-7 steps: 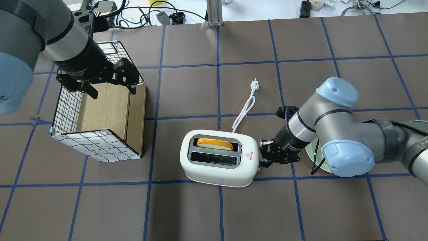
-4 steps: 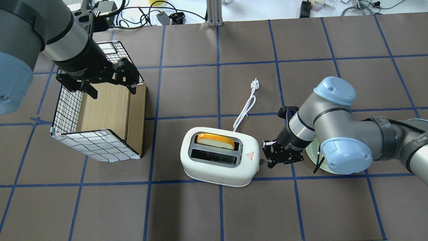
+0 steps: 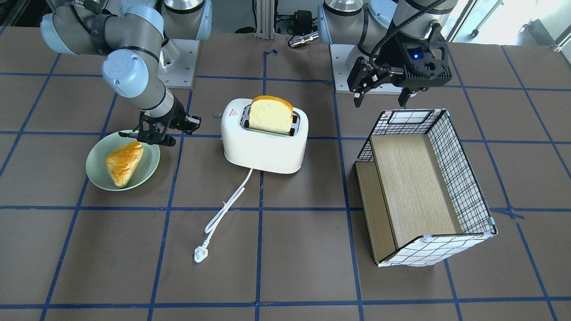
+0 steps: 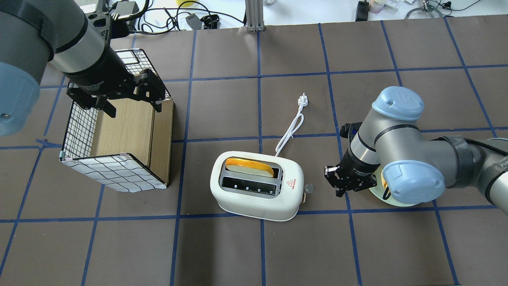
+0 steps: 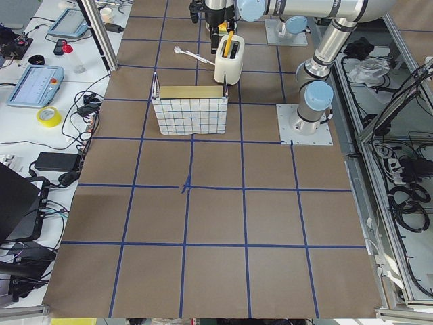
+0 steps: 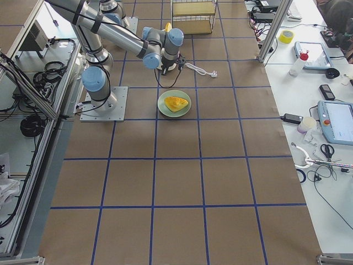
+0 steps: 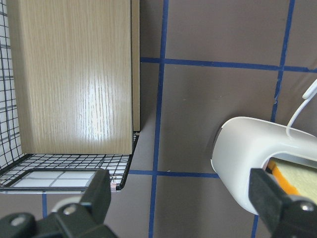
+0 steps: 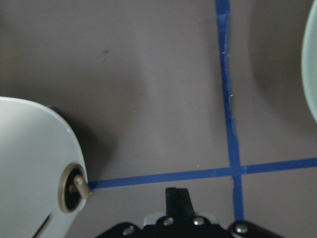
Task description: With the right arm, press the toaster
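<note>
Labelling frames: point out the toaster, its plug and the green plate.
toaster (image 4: 254, 206), overhead view, white side wall.
plug (image 4: 303, 99), overhead view, plug head.
green plate (image 3: 94, 167), front-facing view, bare inner rim.

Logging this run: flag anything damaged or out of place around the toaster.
A small round lever knob sticks out from the end of the toaster; at that end the right wrist view shows a bare stub in the dial ring.

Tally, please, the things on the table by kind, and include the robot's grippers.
Toaster: 1
Bread pieces: 2 (slice in the toaster, triangular piece on the plate)
Green plate: 1
Wire-mesh basket: 1
Grippers: 2 (left gripper, right gripper)
Total: 7
</note>
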`<state>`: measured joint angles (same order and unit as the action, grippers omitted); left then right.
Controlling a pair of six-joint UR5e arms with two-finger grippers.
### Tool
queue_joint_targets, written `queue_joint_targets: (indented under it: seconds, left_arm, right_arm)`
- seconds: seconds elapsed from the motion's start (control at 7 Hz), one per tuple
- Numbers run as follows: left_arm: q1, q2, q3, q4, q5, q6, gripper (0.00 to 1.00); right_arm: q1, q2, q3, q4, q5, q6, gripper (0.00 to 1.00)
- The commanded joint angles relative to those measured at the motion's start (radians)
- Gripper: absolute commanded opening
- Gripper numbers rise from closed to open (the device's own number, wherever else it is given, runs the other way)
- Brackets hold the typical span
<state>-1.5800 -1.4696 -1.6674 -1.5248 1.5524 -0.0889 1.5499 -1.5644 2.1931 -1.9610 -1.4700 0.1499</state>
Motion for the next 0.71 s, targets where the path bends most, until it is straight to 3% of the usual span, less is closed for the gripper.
queue_joint_targets:
  seconds: [0.0, 0.29, 0.43, 0.57]
  left_arm:
    - [0.0, 0.0, 0.0, 0.0, 0.0, 0.0, 1.0]
    - [0.0, 0.0, 0.0, 0.0, 0.0, 0.0, 1.0]
    - [0.0, 0.0, 0.0, 0.0, 0.0, 0.0, 1.0]
    - [0.0, 0.0, 0.0, 0.0, 0.0, 0.0, 1.0]
  right_arm:
    - [-0.004, -0.012, -0.06, 0.037, -0.113, -0.006, 0.0]
    - [0.006, -0.02, -0.245, 0.23, -0.093, -0.009, 0.0]
    - [0.01, -0.023, -0.331, 0.249, -0.095, -0.019, 0.54]
    - [0.01, -0.035, -0.378, 0.235, -0.096, -0.042, 1.0]
